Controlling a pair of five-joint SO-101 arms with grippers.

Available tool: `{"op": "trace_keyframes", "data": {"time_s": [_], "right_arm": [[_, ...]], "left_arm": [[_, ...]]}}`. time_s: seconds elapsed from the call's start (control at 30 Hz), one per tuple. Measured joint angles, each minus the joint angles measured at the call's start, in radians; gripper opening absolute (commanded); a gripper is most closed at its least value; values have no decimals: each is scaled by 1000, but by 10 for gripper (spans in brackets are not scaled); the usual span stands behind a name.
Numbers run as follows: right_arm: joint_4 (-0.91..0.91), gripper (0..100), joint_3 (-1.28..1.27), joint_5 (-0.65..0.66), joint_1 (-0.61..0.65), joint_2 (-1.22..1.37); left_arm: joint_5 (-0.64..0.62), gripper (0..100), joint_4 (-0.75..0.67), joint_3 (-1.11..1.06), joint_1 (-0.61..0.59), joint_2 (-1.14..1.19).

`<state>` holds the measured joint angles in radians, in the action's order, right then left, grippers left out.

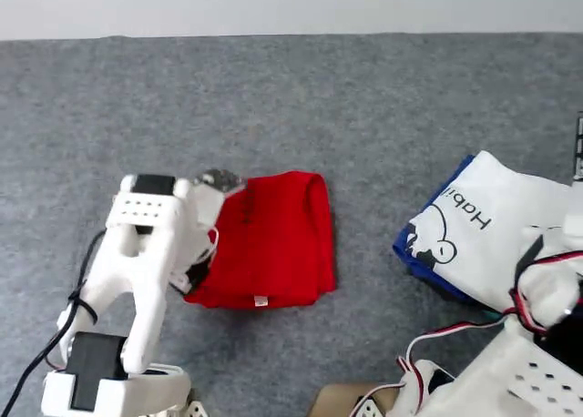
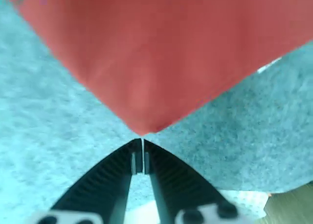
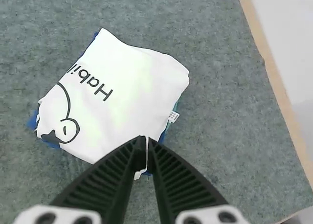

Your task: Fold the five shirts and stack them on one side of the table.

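Observation:
A folded red shirt [image 1: 273,239] lies mid-table on the grey mat. My left arm [image 1: 146,244] stands at the shirt's left edge. In the left wrist view the left gripper [image 2: 142,145] is shut, with a corner of the red shirt [image 2: 156,57] just past its tips. At the right lies a stack with a folded white printed shirt [image 1: 492,226] on top of a blue shirt [image 1: 426,260]. The right gripper [image 3: 143,141] is shut and hangs above the near edge of the white shirt [image 3: 117,97]. A blue shirt [image 3: 33,121] peeks out beneath.
The grey mat [image 1: 291,98] is bare across the back. My right arm [image 1: 533,371] with its cables fills the front right corner. A tan table edge [image 3: 274,82] runs well to the right of the stack. A tan patch [image 1: 339,401] shows at the front.

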<state>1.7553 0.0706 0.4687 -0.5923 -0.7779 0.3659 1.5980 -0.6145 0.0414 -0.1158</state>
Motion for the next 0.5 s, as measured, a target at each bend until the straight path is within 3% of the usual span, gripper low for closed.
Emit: {"op": "trace_keyframes", "data": {"time_s": [0.33, 0.5], "right_arm": [[0, 9, 0, 0, 0, 0], [0, 9, 0, 0, 0, 0]], "left_arm": [[26, 6, -14, -18, 32, -2], [28, 6, 55, 126, -8, -31]]}}
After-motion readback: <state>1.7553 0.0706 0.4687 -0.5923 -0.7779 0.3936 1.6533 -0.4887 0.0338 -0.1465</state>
